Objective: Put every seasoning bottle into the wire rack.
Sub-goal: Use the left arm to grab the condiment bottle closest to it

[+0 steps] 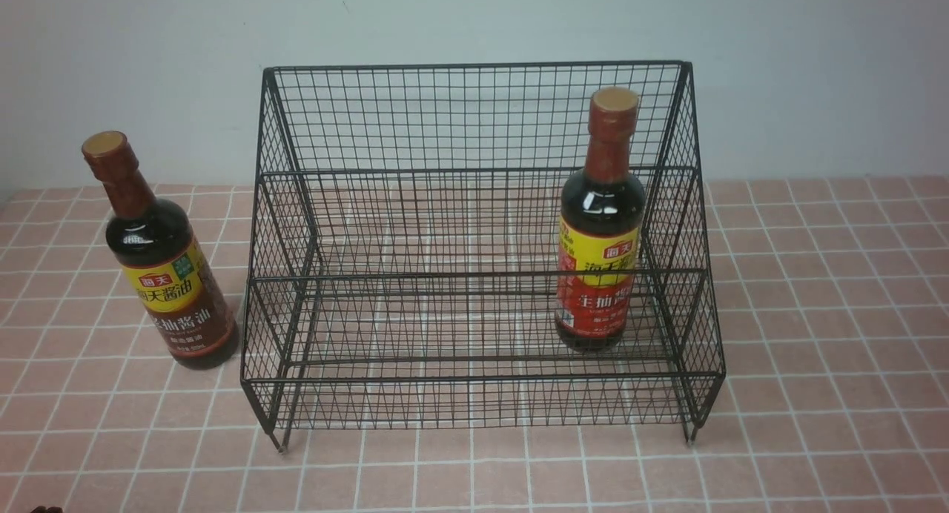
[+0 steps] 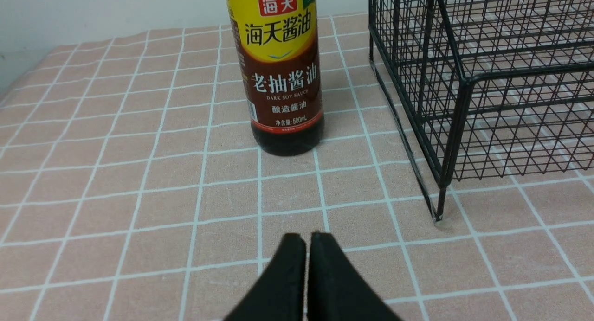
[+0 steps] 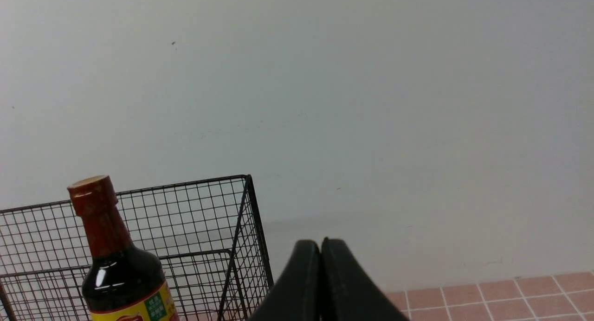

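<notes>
Brown-labelled seasoning bottle stands on the worktop just left of the wire rack; the red-labelled bottle is already inside. My left end effector and right end effector are clenched empty, and approaching unopened could topple this tall bottle.

We see only the two claws of the robot. The left claw ends in two matte black fingers, smooth and wedge-shaped, broadening from rounded tips. The right claw looks alike: its black fingers carry a faint sheen along their edges and flare outward from narrow, rounded tips.
</notes>
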